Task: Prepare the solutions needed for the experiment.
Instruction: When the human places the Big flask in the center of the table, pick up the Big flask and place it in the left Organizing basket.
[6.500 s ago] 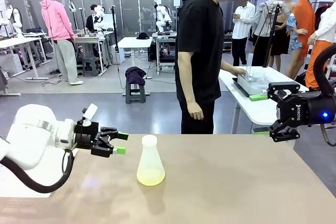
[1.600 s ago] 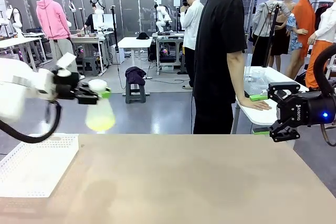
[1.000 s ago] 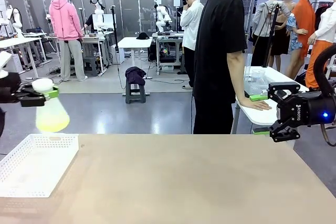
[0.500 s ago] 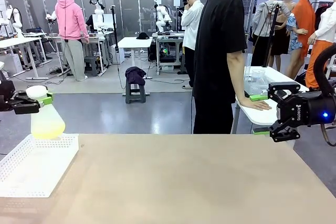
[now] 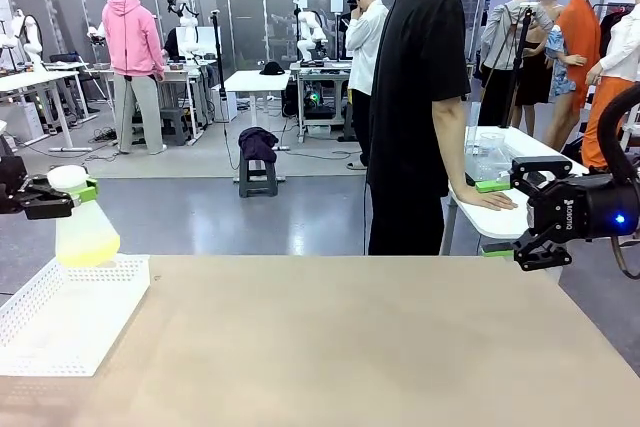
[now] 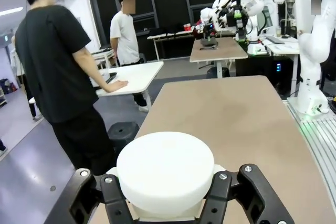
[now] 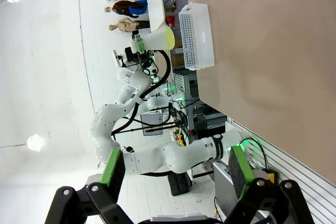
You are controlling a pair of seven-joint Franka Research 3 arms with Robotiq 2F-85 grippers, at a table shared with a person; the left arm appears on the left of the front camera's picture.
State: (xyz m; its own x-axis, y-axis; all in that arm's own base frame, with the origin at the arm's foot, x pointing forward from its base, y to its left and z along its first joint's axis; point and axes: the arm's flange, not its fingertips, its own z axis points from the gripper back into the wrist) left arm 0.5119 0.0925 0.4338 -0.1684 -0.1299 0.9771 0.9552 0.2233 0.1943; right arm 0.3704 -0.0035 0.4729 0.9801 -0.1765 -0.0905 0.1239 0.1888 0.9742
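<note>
Left gripper [image 5: 62, 197] is clamped on the neck of a frosted conical flask [image 5: 84, 227] – pale yellow-green solution [image 5: 87, 245] pooled at the bottom – hanging above the white perforated basket [image 5: 60, 319]. Right gripper [image 5: 528, 215] holds nothing, fingers spread wide.
</note>
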